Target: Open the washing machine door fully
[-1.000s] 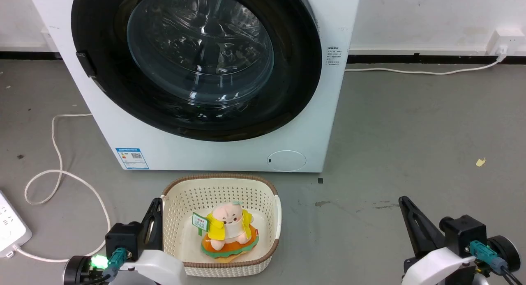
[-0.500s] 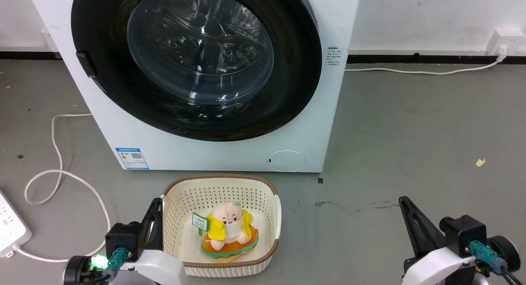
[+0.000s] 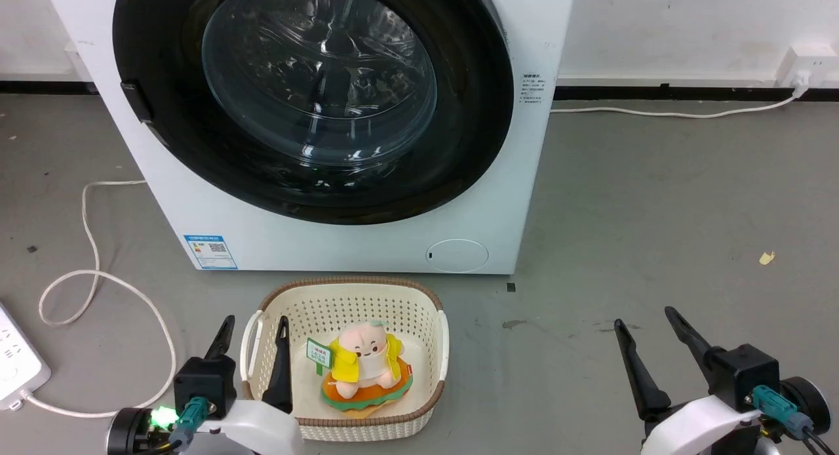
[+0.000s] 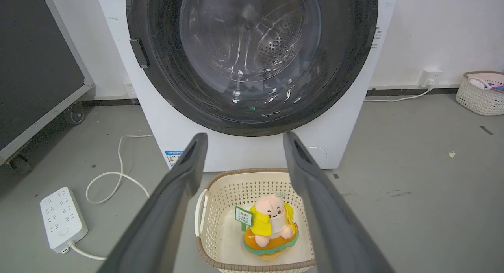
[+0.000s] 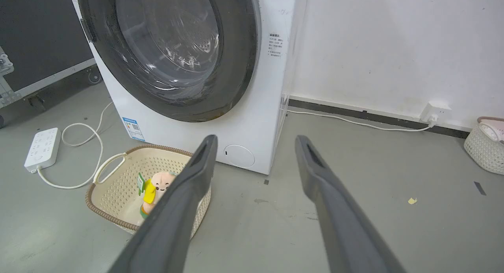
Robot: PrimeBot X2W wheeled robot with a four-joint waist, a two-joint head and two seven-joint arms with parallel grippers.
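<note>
The washing machine door (image 3: 459, 147) is a glossy black ring around a bulging glass bowl. It lies flat against the white washer, with a small black tab (image 3: 129, 98) on its left rim. The door also appears in the left wrist view (image 4: 346, 68) and the right wrist view (image 5: 236, 68). My left gripper (image 3: 255, 322) is open in the air, its fingers only overlapping the left side of a basket in the head view. At the lower right, well short of the washer, my right gripper (image 3: 643, 317) is open and holds nothing. Both grippers (image 4: 245, 136) (image 5: 256, 138) point toward the washer.
A cream basket (image 3: 347, 283) with a plush toy (image 3: 364, 360) stands before the washer. A power strip (image 3: 16, 363) and looped cable (image 3: 92, 278) lie left. A small white flap (image 3: 457, 256) sits low on the washer. Another basket (image 4: 480, 92) stands far right, a dark wheeled panel (image 4: 35, 60) left.
Both grippers have gone from shut to open, their fingers spreading apart. The door has not moved.
</note>
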